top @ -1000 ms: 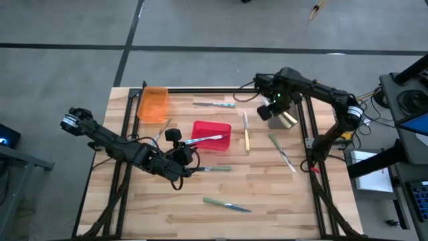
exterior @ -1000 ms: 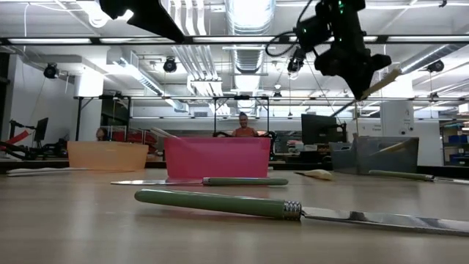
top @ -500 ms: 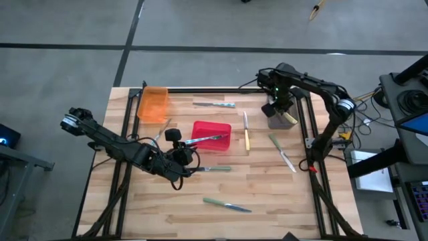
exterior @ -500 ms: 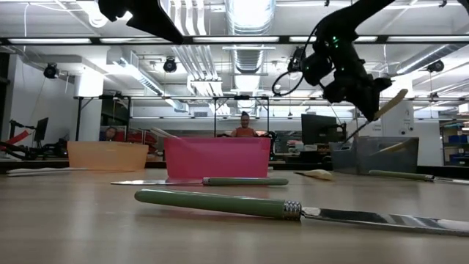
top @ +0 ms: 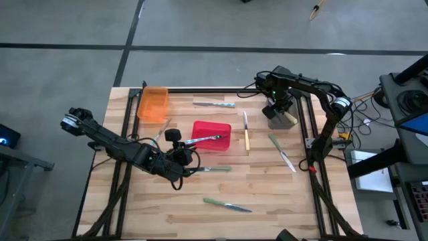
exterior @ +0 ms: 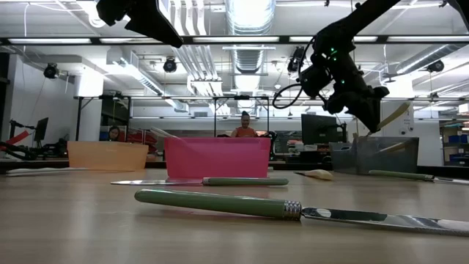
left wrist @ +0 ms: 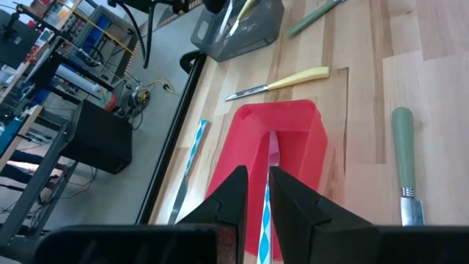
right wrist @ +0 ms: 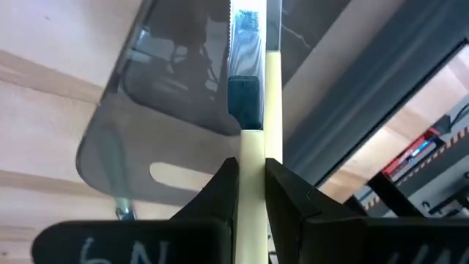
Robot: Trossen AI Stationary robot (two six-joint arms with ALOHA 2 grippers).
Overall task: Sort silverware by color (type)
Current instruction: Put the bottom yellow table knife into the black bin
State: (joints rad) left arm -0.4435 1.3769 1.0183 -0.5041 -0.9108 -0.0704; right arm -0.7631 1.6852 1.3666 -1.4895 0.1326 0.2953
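Note:
My left gripper (top: 186, 144) (left wrist: 264, 199) is shut on a blue-and-white handled utensil (top: 204, 139) that reaches out over the red bin (top: 208, 127). At the far right, my right gripper (top: 280, 107) (exterior: 369, 117) points down over the grey bin (top: 282, 120) (exterior: 375, 155), shut on a yellow-handled utensil (right wrist: 253, 150). Loose silverware lies flat on the table: two blue pieces (top: 215, 104), a yellow one (top: 246, 134) and three green ones (top: 281, 151) (top: 214, 169) (top: 227, 205). My left gripper pinches the blue-and-white handle (left wrist: 265, 214) between its two fingers, which lie along the utensil. The utensil juts forward about level, lifted clear, its metal end (left wrist: 272, 149) above the red bin. My right gripper pinches the yellow handle (right wrist: 253, 163) between its two fingers, coming from above and pointing steeply down. The metal end (right wrist: 245, 29) reaches down into the grey bin, and the handle's free end (exterior: 398, 112) sticks up tilted beside the gripper.
An orange bin (top: 152, 103) stands at the far left. A black frame rail (top: 302, 120) runs along the table's right edge beside the grey bin. A second yellow handle (right wrist: 172, 172) lies inside the grey bin. People (exterior: 244, 125) show in the room beyond.
My right gripper has come down toward the grey bin and tipped more steeply downward, still shut on the yellow-handled utensil. The utensil has sunk with it, its metal end now down in the bin.

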